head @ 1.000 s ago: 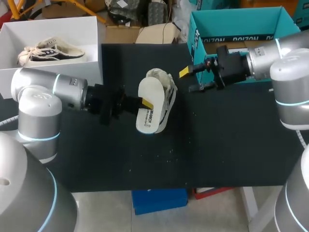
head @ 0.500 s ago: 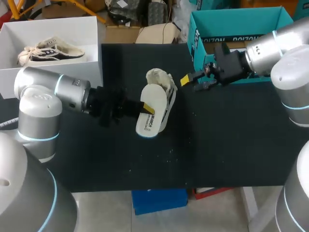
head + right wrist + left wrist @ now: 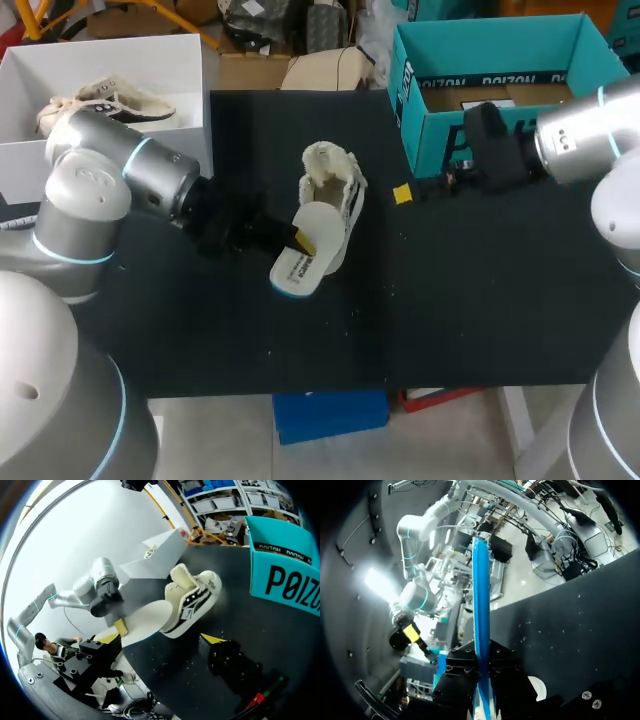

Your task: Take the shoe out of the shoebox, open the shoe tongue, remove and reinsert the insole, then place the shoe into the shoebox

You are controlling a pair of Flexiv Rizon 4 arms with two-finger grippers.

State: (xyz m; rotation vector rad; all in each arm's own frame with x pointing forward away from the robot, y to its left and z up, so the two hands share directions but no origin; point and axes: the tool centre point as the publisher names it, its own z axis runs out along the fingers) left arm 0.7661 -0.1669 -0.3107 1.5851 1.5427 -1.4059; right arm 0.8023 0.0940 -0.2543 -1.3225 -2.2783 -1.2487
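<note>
A cream shoe [image 3: 335, 185] with dark side stripes lies on the black table [image 3: 460, 300], its toe toward the back. My left gripper [image 3: 303, 241] is shut on the white insole [image 3: 298, 262], which hangs out in front of the shoe's heel. In the left wrist view the insole [image 3: 481, 600] shows edge-on as a blue strip pinched in that gripper [image 3: 482, 690]. My right gripper [image 3: 408, 192] stands open to the right of the shoe, holding nothing. Its wrist view shows the shoe [image 3: 195, 597], the insole [image 3: 145, 620] and its own gripper [image 3: 160, 640] spread wide.
An open teal shoebox [image 3: 420, 75] stands at the back right, close behind my right arm. A white box [image 3: 190, 60] at the back left holds a second shoe [image 3: 105, 100]. Small crumbs dot the table's front half.
My right arm has drawn back to the right, away from the shoe, and stays open. My left gripper has carried the insole down and toward the table's front, its near end lower.
</note>
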